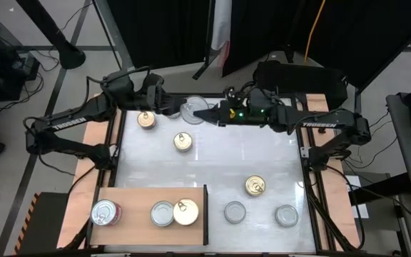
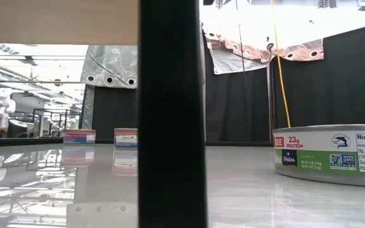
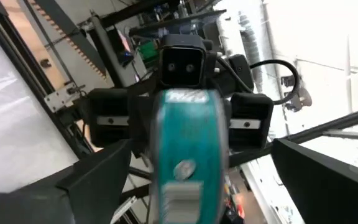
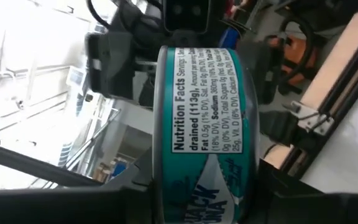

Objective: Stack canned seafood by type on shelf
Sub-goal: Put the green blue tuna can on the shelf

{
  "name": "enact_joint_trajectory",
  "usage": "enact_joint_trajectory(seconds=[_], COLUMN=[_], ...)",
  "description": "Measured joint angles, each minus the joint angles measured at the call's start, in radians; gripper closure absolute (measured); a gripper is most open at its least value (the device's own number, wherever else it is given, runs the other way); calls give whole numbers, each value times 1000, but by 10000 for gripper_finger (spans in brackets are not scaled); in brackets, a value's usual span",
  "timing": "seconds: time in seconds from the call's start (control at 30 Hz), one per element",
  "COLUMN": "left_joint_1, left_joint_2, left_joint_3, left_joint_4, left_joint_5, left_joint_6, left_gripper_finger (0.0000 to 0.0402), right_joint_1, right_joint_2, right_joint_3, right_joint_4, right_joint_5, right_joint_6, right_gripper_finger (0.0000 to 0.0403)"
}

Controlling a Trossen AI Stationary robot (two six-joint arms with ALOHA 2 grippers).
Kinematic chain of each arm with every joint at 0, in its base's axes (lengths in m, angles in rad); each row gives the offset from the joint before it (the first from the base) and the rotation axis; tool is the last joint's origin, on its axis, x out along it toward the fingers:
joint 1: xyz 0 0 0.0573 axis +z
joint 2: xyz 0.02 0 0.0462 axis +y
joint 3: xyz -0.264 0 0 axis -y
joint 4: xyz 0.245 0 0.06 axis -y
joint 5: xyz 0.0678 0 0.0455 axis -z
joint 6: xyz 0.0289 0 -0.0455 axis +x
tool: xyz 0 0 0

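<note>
Three cans (image 1: 175, 213) sit on the shelf (image 1: 130, 198) and several remain on the counter (image 1: 212, 157), while the right claw (image 1: 207, 114) grips a teal can (image 1: 192, 110), apparently mid-handover, between the left claw's (image 1: 171, 107) spread fingers.

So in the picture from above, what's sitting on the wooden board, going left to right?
On the shelf: red-labelled can → silver-lidded can → gold-lidded can, which touches or overlaps the silver one → thin dark upright edge.
</note>
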Motion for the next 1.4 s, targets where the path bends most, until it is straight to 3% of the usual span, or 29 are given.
enact_joint_trajectory(seconds=[0.23,0.57,0.67,0.83,0.97,1.17,1.27,1.4], left_joint_1=[1,2,2,8,6,-54,-111,-200], left_joint_2=[0,3,-3,-31,-83,-225,-292,-342], left_joint_3=[0,-1,-2,-2,-2,-2,-2,-2], left_joint_4=[-42,-118,-113,-109,-167,-528,-776,-1089], left_joint_5=[58,74,75,136,257,475,538,545], left_joint_6=[-27,29,34,28,25,101,201,359], left_gripper_finger=[82,225,257,257,257,257,257,257], right_joint_1=[16,13,13,13,6,1,2,2], right_joint_2=[12,12,7,-22,-73,-149,-173,-179], right_joint_3=[0,0,0,0,0,0,1,1], right_joint_4=[2,-27,-30,-25,-101,-201,-222,-242], right_joint_5=[49,47,45,28,-78,-215,-213,-163], right_joint_6=[8,7,-9,-94,-183,-284,-317,-320], right_gripper_finger=[279,272,245,171,119,82,79,78])
